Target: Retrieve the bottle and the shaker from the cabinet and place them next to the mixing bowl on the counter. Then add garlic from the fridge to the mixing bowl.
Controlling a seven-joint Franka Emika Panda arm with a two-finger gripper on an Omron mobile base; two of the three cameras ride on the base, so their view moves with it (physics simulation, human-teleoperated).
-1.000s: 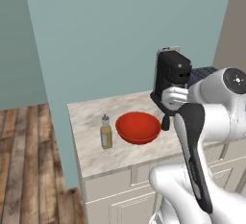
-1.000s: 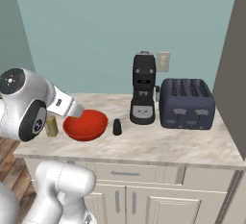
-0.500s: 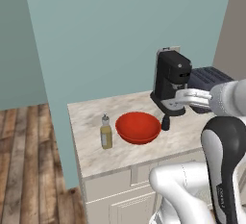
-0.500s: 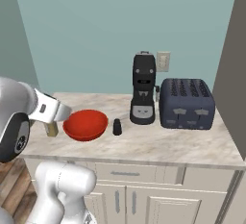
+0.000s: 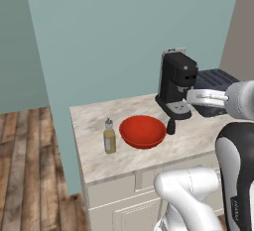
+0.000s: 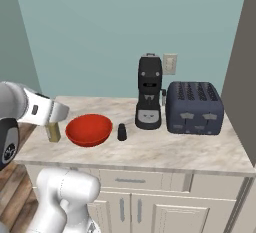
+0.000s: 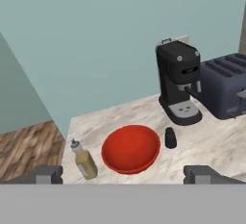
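Logging from my remote station: bottle [image 7: 85, 161], red mixing bowl [image 7: 130, 149] and shaker [image 7: 170, 138] sitting in a row on the tabletop [image 7: 211, 141], jaws hanging released and empty.

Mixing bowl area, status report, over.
Tool open, empty, above the counter. Bottle and shaker flank the mixing bowl, which holds no garlic. Coffee machine behind shaker.

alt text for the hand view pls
A red mixing bowl sits on a marbled counter, with a bottle to its left and a small black shaker to its right. Behind stand a black coffee machine and a toaster.
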